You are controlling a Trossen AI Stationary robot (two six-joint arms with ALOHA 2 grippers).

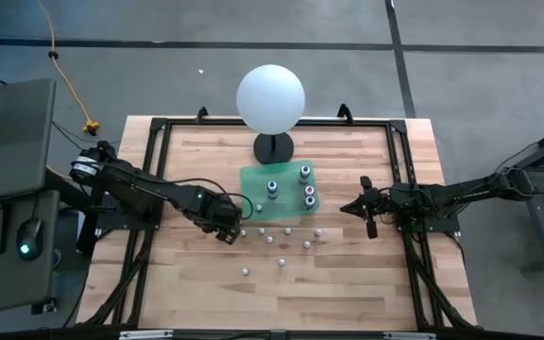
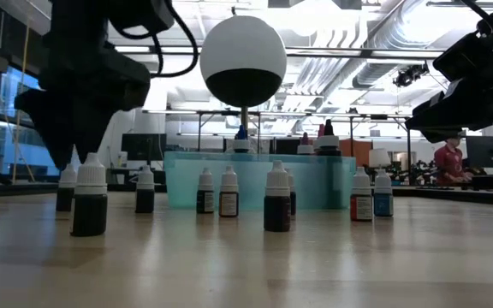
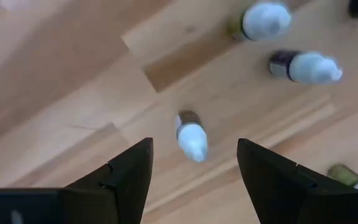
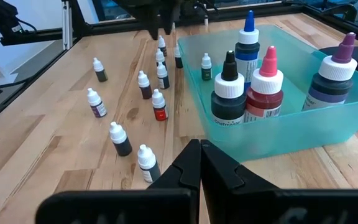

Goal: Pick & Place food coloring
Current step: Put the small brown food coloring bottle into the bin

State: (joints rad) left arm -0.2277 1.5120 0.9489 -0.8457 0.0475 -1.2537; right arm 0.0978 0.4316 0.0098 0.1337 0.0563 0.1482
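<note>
Left claw (image 1: 232, 225) hangs over the wood counter (image 1: 187, 283) just left of the green tray (image 1: 253, 181), fingers (image 3: 129, 171) spread wide with nothing in them; one small food coloring bottle (image 3: 191, 135) stands on the counter right below the gap, not touched. Right claw (image 1: 359, 208) sits low near the tray's right side, fingers pinched fully together, empty. Small white-capped bottles are scattered upright on the counter in front of the tray (image 1: 279, 243), roughly a dozen, exact count hard to get from above. One more small bottle (image 4: 206, 67) stands inside the tray. Tray also holds four bigger bottles: blue tip (image 4: 248, 43), black tip (image 4: 229, 92), pink tip (image 4: 265, 90), purple tip (image 4: 332, 78). White sphere (image 1: 270, 97) on a black stand (image 1: 273, 147) is behind the tray
</note>
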